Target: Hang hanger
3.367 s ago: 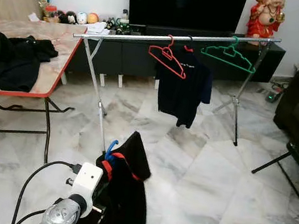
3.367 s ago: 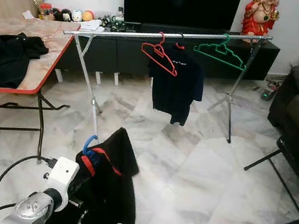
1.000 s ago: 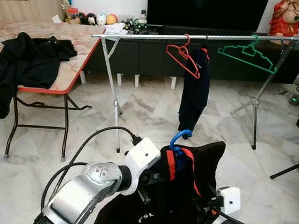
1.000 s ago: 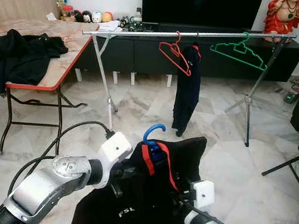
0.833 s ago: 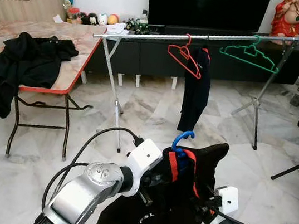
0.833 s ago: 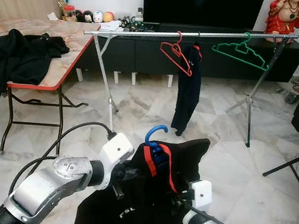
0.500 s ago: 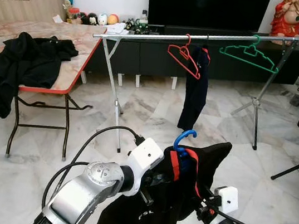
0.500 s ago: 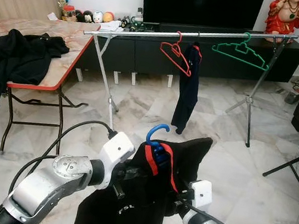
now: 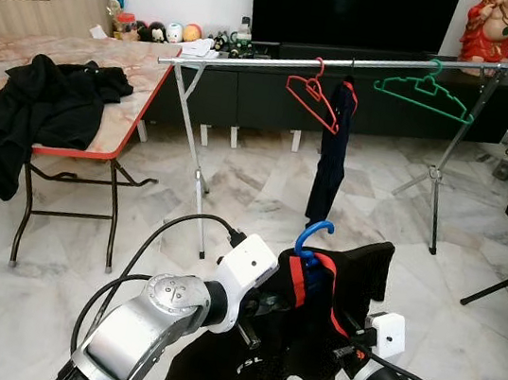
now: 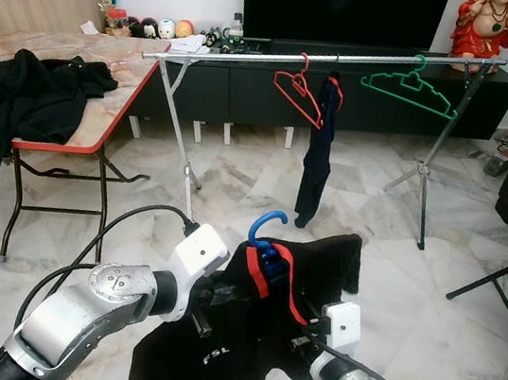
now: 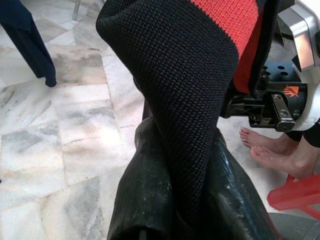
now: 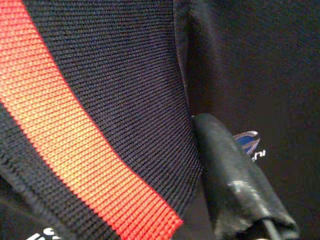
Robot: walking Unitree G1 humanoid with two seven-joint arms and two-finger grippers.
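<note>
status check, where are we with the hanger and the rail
Left gripper shut on black shirt, right gripper beside it. Blue hanger inside shirt, not yet on rail. Rail carries red hanger, navy shirt, green hanger.

Bright even indoor light, sharp head views, soft floor glare, wrist close-ups blurred

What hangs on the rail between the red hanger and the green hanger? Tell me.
A dark navy shirt hangs between the red hanger and green hanger, seen in both eye views.

White letters "FSL" on the black shirt [image 10: 241, 341], no other text legible
</note>
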